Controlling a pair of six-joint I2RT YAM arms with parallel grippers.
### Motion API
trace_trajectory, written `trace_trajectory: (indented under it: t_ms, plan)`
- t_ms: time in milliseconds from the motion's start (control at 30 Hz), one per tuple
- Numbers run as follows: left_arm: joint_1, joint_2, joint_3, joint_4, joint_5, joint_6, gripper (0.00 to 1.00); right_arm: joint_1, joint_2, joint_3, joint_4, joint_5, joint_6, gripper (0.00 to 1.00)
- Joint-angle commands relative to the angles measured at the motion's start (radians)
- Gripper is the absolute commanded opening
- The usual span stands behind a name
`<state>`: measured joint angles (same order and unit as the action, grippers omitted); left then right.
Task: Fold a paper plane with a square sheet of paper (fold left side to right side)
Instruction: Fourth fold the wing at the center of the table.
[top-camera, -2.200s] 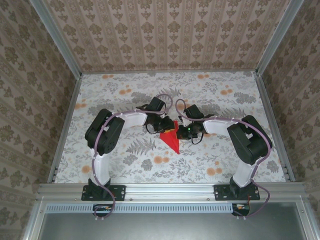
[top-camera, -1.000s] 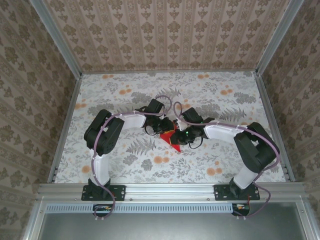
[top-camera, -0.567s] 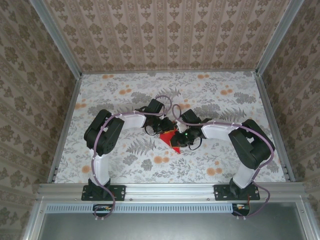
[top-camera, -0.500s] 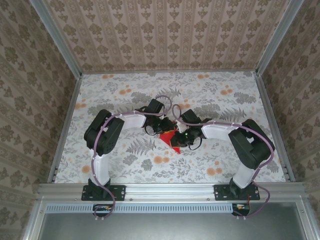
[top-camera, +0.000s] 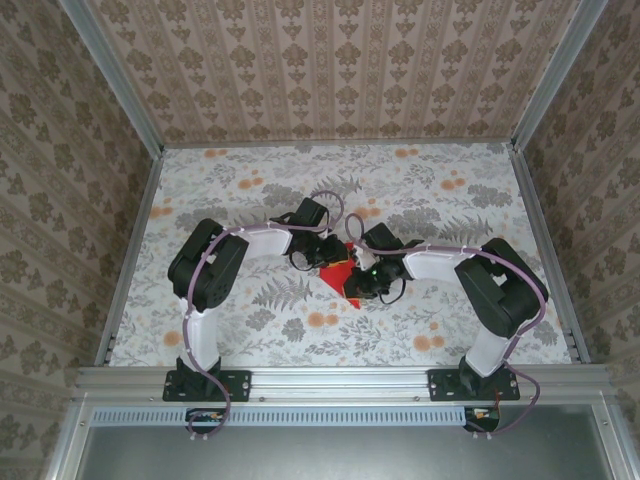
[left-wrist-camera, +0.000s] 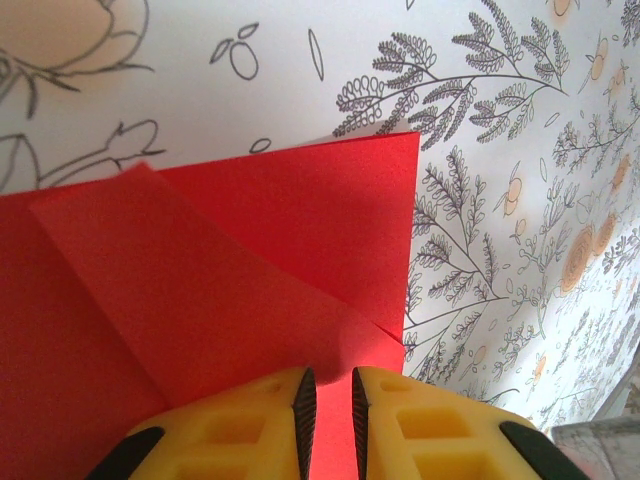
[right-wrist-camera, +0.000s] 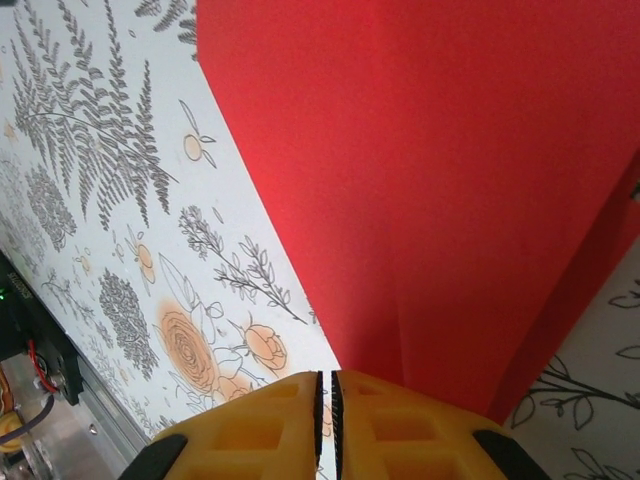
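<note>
The square sheet of paper (top-camera: 340, 277) lies mid-table, folded into a red wedge that points toward the near edge. In the left wrist view the red paper (left-wrist-camera: 250, 260) shows layered flaps and diagonal creases. My left gripper (left-wrist-camera: 331, 372) hovers low over them, jaws a narrow gap apart with nothing pinched and red paper showing through the gap. From above, the left gripper (top-camera: 328, 256) is at the paper's far end. My right gripper (right-wrist-camera: 325, 375) is slightly open, its tips at the slanted edge where the red paper (right-wrist-camera: 430, 170) meets the cloth. The right gripper (top-camera: 362, 280) covers the paper's right side.
A floral tablecloth (top-camera: 250, 200) covers the table, walled by patterned panels (top-camera: 340, 70) on three sides. A metal rail (top-camera: 340, 382) with both arm bases runs along the near edge. Both forearms meet over the table's middle.
The right gripper has moved toward the near edge over the paper and covers more of its right side. The right elbow has swung slightly. The left arm and the paper have held still.
</note>
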<state>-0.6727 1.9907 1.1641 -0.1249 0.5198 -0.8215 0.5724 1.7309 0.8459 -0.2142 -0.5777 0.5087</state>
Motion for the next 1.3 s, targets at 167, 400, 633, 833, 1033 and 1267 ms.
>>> trace_trajectory:
  t_ms: [167,400,633,833,1033,1267]
  plan:
    - [-0.003,0.030,-0.031,-0.099,-0.052,0.021,0.22,0.007,0.017,-0.024,-0.070,0.034,-0.016,0.13]
    - [-0.003,0.031,-0.032,-0.097,-0.055,0.021,0.22,0.009,0.014,-0.039,-0.090,0.021,-0.024,0.14]
    - [-0.002,0.032,-0.037,-0.097,-0.058,0.021,0.22,0.013,-0.005,-0.070,-0.103,0.008,-0.017,0.12]
    - [-0.001,0.033,-0.040,-0.097,-0.060,0.019,0.22,0.018,-0.022,-0.101,-0.116,-0.001,-0.003,0.09]
    - [0.000,0.034,-0.044,-0.099,-0.066,0.018,0.21,0.018,-0.055,-0.148,-0.119,-0.010,0.013,0.07]
    - [0.000,0.039,-0.047,-0.099,-0.067,0.017,0.21,0.017,-0.096,-0.187,-0.128,-0.007,0.021,0.03]
